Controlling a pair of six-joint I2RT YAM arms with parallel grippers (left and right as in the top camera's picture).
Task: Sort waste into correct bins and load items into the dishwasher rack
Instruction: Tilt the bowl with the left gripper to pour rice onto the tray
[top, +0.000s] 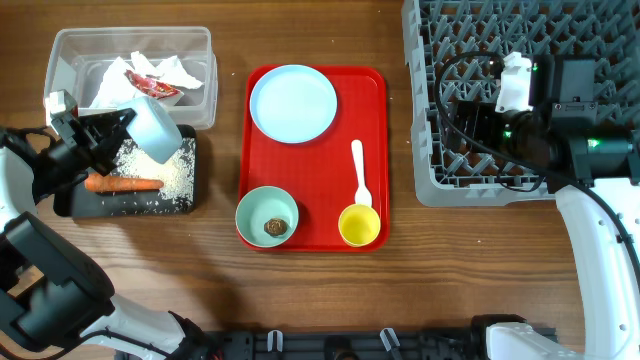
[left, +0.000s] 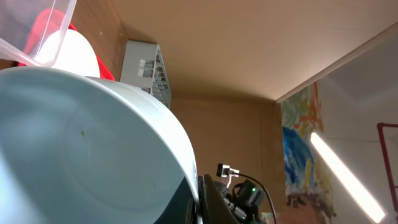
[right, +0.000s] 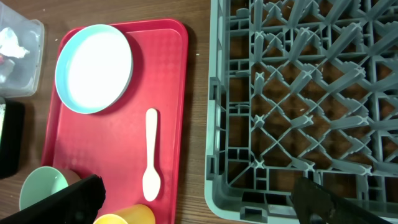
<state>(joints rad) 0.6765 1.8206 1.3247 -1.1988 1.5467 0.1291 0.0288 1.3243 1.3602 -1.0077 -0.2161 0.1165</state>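
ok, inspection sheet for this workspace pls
Surface: wooden table, no spills seen.
Job's things: napkin and red wrapper in clear tub; carrot and rice on black tray; plate, spoon, yellow cup, mint bowl with brown lump on red tray; rack holds nothing seen.
Clutter: nothing seen.
Grippers: left gripper shut on tilted bowl over black tray; right gripper open over rack edge.
Cables: black cable looped on right arm, above rack.
Surroundings: colourful wall picture, left wrist view.
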